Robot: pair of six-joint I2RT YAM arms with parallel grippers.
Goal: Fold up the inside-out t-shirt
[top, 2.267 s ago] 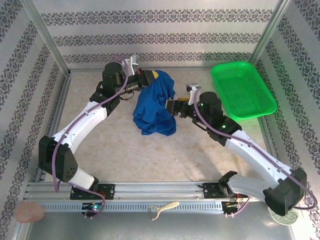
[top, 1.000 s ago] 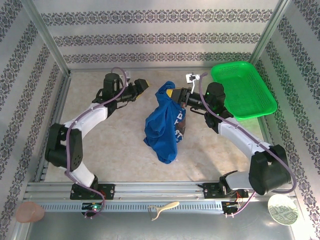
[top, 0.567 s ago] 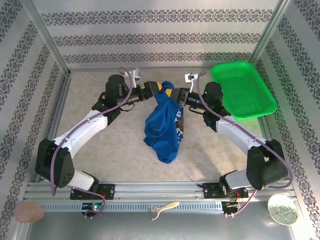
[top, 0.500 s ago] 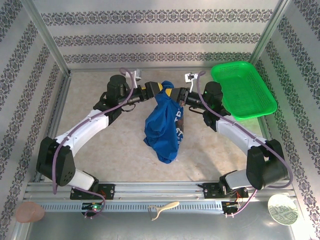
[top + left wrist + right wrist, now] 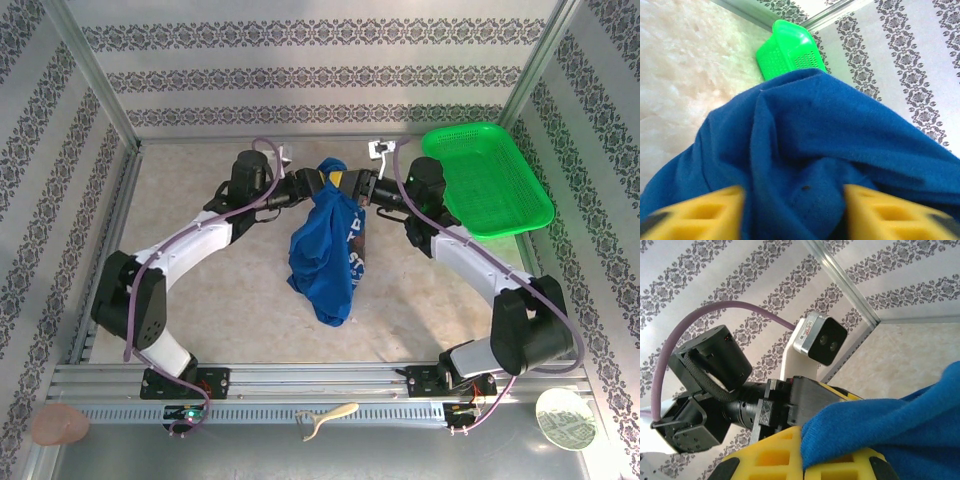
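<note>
T-shirt (image 5: 325,262), crumpled soft blue cloth, hangs pinched in right gripper (image 5: 346,185); left gripper (image 5: 320,182) is still closing around it.

You are looking at a single patch of print; pale lettering (image 5: 356,244) is running down the right edge of the blue t-shirt (image 5: 318,255), which is hanging mid-scene in the top view; the letters are showing too small and too creased for any word to be read; you are getting no legible word, number, brand or sign from either wrist view.
</note>
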